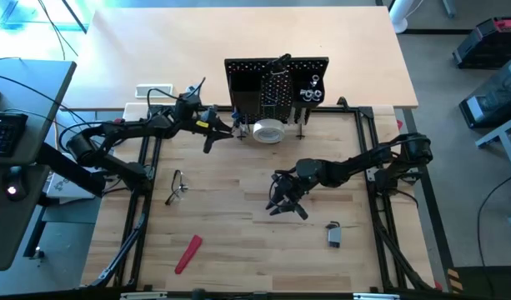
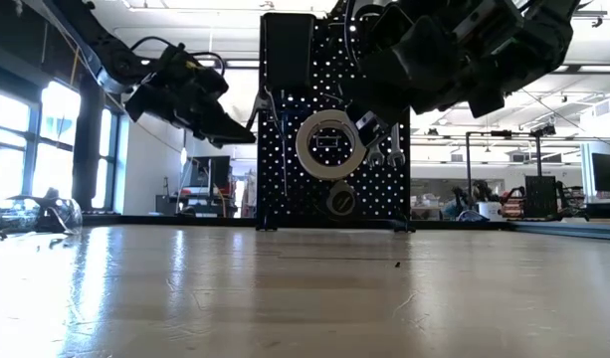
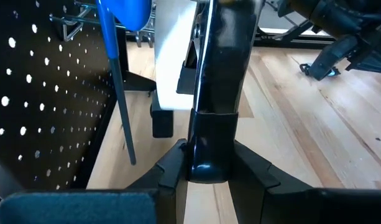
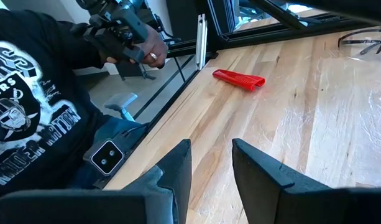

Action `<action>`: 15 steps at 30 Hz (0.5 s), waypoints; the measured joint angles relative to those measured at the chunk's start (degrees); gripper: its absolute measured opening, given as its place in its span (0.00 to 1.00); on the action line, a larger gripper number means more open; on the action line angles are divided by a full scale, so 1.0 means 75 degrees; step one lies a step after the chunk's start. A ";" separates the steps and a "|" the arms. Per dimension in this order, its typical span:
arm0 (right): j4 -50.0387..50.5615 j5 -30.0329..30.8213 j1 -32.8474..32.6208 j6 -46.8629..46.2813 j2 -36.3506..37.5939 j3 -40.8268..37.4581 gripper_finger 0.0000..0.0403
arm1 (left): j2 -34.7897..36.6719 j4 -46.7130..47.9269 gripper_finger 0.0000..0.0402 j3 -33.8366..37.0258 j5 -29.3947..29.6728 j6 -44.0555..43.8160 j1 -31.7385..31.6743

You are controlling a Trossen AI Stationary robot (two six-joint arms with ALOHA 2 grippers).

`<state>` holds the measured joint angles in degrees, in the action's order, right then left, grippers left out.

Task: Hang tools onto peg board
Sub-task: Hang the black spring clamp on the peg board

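Note:
The black peg board [image 1: 242,83] stands upright at the table's far middle. A white tape roll [image 1: 268,131] and silver wrenches [image 2: 389,149] hang on its front. My left gripper [image 1: 215,129] is just left of the board, shut on a long black tool [image 3: 218,74]. A blue-handled tool [image 3: 122,12] hangs close beside it at the board [image 3: 41,93]. My right gripper [image 4: 212,158] hovers open over the table's middle [image 1: 287,200], with nothing between its fingers. A red-handled tool [image 1: 187,254] and a small grey tool [image 1: 333,235] lie flat near the front. My left gripper pinches the black tool's near end [image 3: 210,146] between its two fingers. The fingers come almost level from the table's left, and the tool runs straight out ahead of them. It is lifted clear of the table, its far end next to the white tape roll [image 3: 171,56].
Safety glasses [image 1: 177,185] lie on the left part of the table. A person in a black printed shirt [image 4: 35,106] stands at the table's edge, holding a device. The black frame rails [image 1: 142,192] run along both sides. Bare wood lies between the two arms.

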<state>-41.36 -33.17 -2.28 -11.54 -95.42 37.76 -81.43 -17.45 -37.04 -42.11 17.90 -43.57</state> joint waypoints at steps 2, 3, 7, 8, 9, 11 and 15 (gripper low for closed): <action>0.0000 -0.0003 0.0000 0.0000 0.0000 0.0000 0.27 | 0.0000 0.0039 0.19 0.0000 -0.0009 0.0053 -0.0039; 0.0000 -0.0003 0.0000 0.0001 0.0000 0.0000 0.27 | 0.0000 0.0043 0.19 0.0000 -0.0027 0.0058 -0.0058; 0.0006 -0.0006 0.0000 -0.0012 0.0000 0.0000 0.27 | 0.0003 0.0038 0.19 0.0000 -0.0016 0.0098 -0.0113; 0.0006 -0.0003 0.0000 -0.0005 0.0000 0.0000 0.27 | 0.0003 0.0030 0.19 0.0000 -0.0004 0.0110 -0.0116; 0.0006 -0.0005 0.0000 -0.0001 0.0000 0.0000 0.27 | 0.0003 0.0019 0.19 0.0000 0.0000 0.0110 -0.0122; 0.0008 -0.0003 0.0000 -0.0001 0.0000 0.0000 0.27 | 0.0003 0.0017 0.19 0.0000 -0.0005 0.0112 -0.0132; 0.0019 -0.0006 0.0000 -0.0009 0.0000 0.0000 0.27 | 0.0003 0.0014 0.19 0.0003 -0.0020 0.0173 -0.0181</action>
<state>-41.22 -33.21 -2.28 -11.60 -95.42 37.76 -81.41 -17.34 -37.01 -42.26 19.20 -44.92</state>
